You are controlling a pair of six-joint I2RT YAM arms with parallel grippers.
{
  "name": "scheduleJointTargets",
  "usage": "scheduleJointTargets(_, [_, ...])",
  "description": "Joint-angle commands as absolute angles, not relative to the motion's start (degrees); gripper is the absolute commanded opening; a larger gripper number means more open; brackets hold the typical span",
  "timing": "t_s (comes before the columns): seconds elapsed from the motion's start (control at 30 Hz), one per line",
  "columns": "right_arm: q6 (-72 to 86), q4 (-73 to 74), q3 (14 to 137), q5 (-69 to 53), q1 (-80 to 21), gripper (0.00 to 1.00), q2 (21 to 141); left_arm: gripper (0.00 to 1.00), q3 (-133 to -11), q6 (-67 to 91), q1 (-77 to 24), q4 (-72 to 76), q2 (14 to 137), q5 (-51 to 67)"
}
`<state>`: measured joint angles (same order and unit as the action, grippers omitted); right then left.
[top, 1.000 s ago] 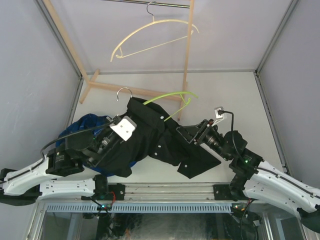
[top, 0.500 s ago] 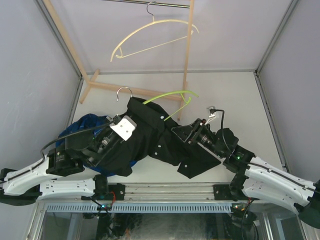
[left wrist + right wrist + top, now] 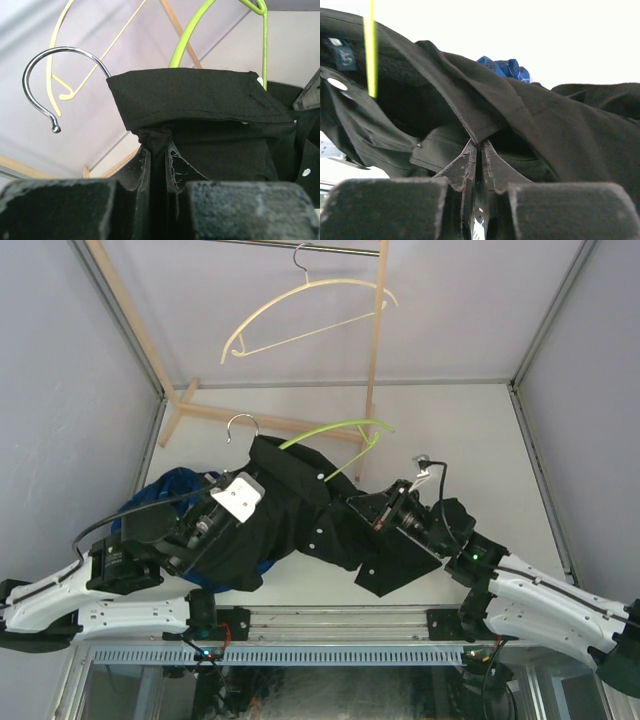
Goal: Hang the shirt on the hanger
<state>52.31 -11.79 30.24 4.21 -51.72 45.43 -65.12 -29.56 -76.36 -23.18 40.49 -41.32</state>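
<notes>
Top view: shirt [image 3: 300, 515] lies bunched on the surface [image 3: 480, 430] between the two arms, its left part over a blue shirt [image 3: 165, 490]. Hanger [image 3: 335, 430] is half inside it: one green arm sticks out to the upper right, and the hook [image 3: 240, 423] pokes out at the collar end. A cream hanger [image 3: 300, 305] hangs on the rack [image 3: 375, 350] behind. Left claw [image 3: 248, 478] is at the collar end, right claw [image 3: 358, 505] at the shirt's right side. Neither grip can be read from up here.

Left wrist view: left claw [image 3: 157, 152] is clamped together on a fold of black cloth just under the collar band, with the hook curving out to the left of it.

Right wrist view: right claw [image 3: 479, 150] is pinched on a stitched edge of the shirt. A pale button [image 3: 337, 84] and a label [image 3: 344, 59] show at far left, beside a strip of the green hanger.

Against a second ago: right claw was apart and short of the cloth, and it has since moved left and closed on it. Left claw's grip is unchanged. Hook and collar have shifted slightly up and left.
</notes>
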Motion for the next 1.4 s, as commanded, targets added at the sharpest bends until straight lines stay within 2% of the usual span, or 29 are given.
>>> scheduleJointTargets(0.0, [49.06, -11.59, 30.54, 7.44, -49.87, 0.0, 40.35, 0.0, -64.25, -28.29, -76.2, -18.87, 38.97, -39.68])
scheduleJointTargets(0.3, [46.5, -4.97, 32.29, -1.21, -34.5, 0.0, 34.45, 0.0, -63.57, -25.24, -76.2, -21.1, 37.1, -33.64])
scheduleJointTargets(0.63, [40.58, -0.6, 36.65, -6.89, -24.68, 0.0, 34.1, 0.0, -62.93, -23.69, -76.27, -23.19, 34.59, -30.68])
scheduleJointTargets(0.97, [34.21, 0.88, 37.36, -9.39, -21.72, 0.0, 33.19, 0.0, -62.74, -23.65, -76.21, -24.25, 34.12, -30.13])
scheduleJointTargets(1.37, [19.4, 11.73, 45.61, -3.81, -20.9, 0.0, 34.14, 0.0, -63.19, -24.41, -76.25, -26.58, 35.4, -31.24])
